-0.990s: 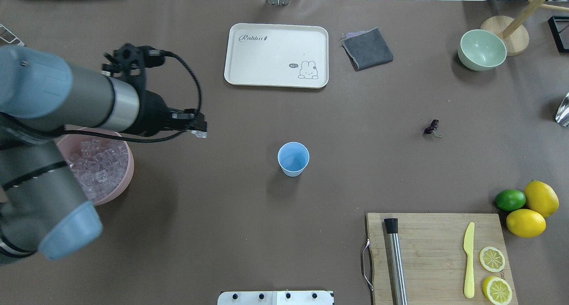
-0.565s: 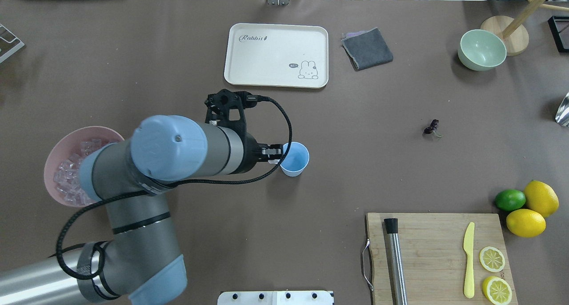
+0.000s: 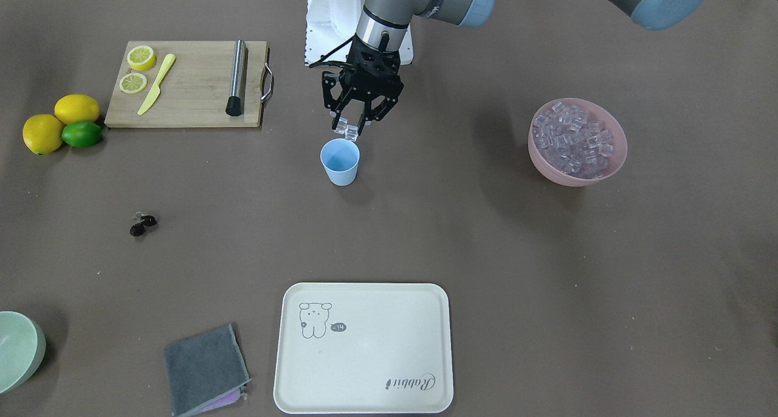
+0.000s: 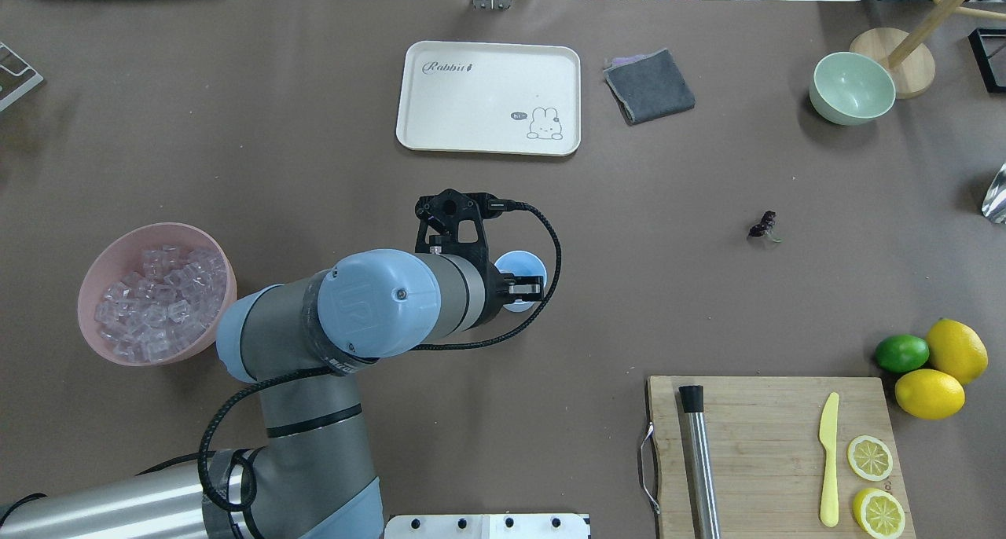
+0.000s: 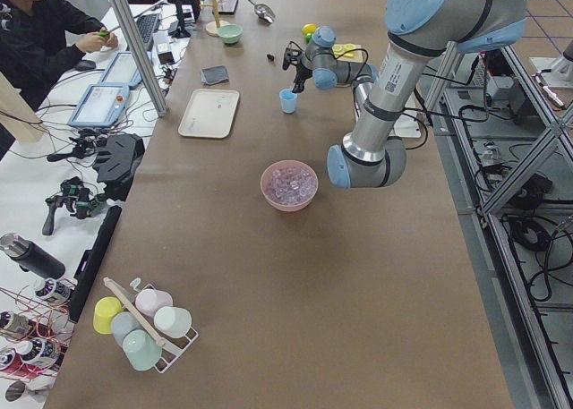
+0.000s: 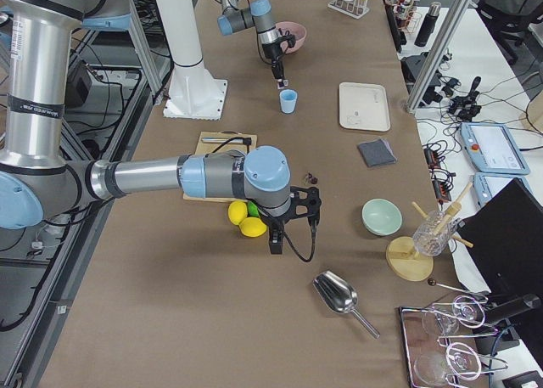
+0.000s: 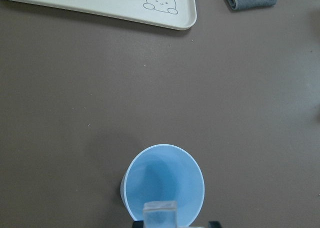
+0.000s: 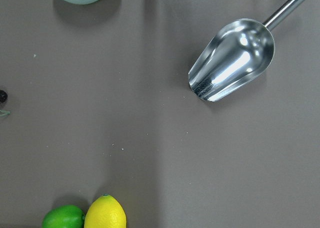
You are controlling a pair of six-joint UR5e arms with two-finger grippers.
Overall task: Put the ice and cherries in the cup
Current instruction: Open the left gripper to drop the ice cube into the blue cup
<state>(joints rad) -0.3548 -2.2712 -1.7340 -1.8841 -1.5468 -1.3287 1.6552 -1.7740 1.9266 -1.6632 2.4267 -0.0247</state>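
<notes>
Currently the left end effector [image 3: 352, 124] grips ice [image 7: 160, 213] over the cup [image 3: 340, 169] edge; released off-centre, the ice could clip the rim and bounce onto the counter [image 3: 486, 234].

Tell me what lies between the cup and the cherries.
Nothing: in the front-facing view only bare table separates the cup from the cherries.

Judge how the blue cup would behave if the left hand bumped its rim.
The cup probably tips easily: it narrows toward its base and stands free on the table. It looks empty in the wrist view, so likely light and apt to slide or topple. The left hand holds ice close above the rim, so a bump seems possible.
</notes>
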